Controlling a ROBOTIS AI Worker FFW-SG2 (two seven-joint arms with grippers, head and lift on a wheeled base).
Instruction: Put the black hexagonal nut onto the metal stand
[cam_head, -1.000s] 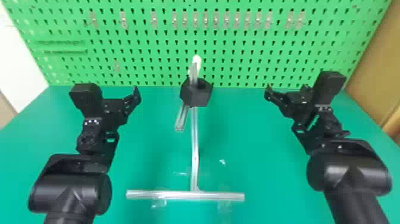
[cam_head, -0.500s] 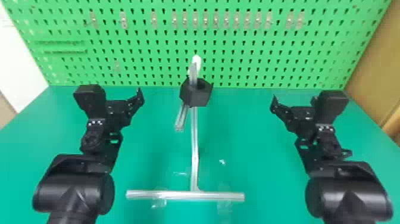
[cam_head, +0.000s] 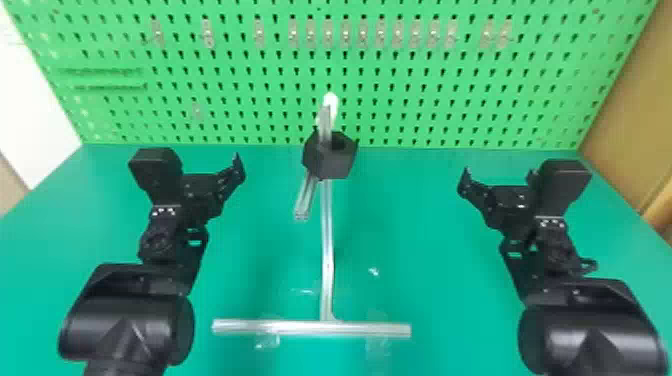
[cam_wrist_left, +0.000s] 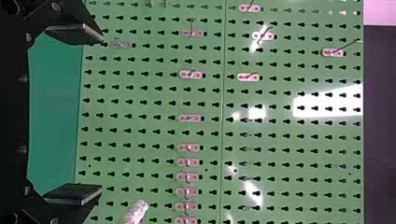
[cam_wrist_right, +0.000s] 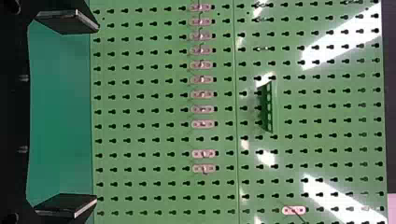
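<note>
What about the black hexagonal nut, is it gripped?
No, nut sits on the silver metal stand, apart from left gripper and right gripper.

1. On my feed, the left arm is black throughout, with a broad, rounded, glossy joint cover at the bottom.
2. My right arm matches it, barrel-like cover and all; farther up, a thin black loop curves off its side.
3. I see a boxy black housing on the left one, with a row of small pale dots just below. The right one has its twin.
4. My left gripper is black and angular, with flat, slab-like fingers and round screw heads.
5. My right gripper has the same dark slabs, each with a paler edge.
</note>
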